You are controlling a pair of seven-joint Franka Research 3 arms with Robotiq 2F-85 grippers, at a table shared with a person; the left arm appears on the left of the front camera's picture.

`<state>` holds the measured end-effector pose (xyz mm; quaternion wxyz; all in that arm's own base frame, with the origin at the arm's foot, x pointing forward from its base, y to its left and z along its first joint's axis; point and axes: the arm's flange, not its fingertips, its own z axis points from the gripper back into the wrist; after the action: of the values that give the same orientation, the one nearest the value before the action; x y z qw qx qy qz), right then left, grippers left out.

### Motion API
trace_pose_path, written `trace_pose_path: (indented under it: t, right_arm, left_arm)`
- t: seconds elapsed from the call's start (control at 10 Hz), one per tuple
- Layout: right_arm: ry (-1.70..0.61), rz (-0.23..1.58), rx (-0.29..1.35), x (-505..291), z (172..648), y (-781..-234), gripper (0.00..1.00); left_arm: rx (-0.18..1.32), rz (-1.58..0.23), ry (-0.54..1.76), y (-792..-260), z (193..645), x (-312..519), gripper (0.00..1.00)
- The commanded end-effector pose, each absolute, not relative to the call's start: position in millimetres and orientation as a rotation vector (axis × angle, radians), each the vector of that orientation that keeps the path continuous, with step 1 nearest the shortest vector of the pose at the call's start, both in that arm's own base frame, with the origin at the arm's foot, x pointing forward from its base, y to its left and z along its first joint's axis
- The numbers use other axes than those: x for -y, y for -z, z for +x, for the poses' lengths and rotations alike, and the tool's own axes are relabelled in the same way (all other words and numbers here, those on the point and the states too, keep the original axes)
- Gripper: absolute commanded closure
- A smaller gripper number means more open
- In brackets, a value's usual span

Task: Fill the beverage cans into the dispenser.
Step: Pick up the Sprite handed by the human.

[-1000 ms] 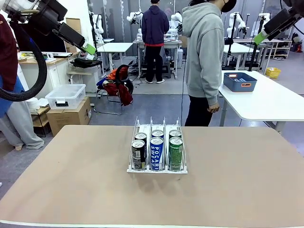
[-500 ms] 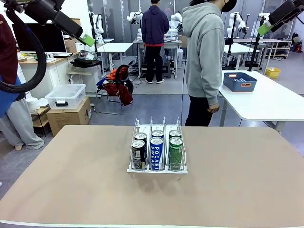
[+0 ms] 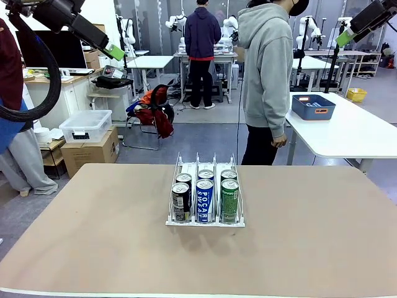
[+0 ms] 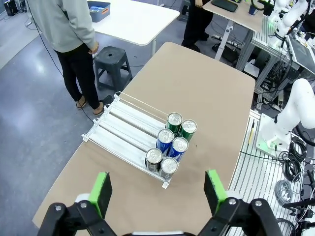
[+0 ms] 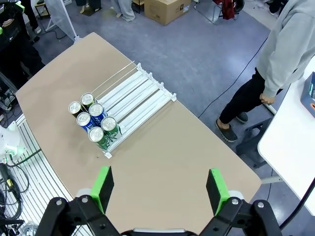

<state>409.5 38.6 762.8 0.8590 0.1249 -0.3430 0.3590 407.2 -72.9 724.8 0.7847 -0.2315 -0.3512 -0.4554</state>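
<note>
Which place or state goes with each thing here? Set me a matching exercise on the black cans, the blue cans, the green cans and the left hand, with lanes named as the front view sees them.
Things:
1. black cans
2. blue POCARI SWEAT cans
3. green cans
4. left hand

Places or states:
A. middle lane of the dispenser
B. open, high above the table
C. right lane of the dispenser
D. left lane of the dispenser

Pairs: 1-D, 2-A, 3-C, 4-B.
</note>
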Motion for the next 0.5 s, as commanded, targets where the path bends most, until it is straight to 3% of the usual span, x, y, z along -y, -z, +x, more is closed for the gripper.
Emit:
trace_pose_path:
  t: [0.0,0.4]
  right_arm:
    - [-0.755,0.271,0.722,-36.9,409.1,-762.8,0.0]
    - [-0.755,0.271,0.722,-36.9,409.1,-762.8,0.0]
  left_arm:
    - [0.755,-0.498,0.984,-723.6,406.8,72.2,0.0]
    - [0.755,-0.498,0.984,-723.6,406.8,72.2,0.0]
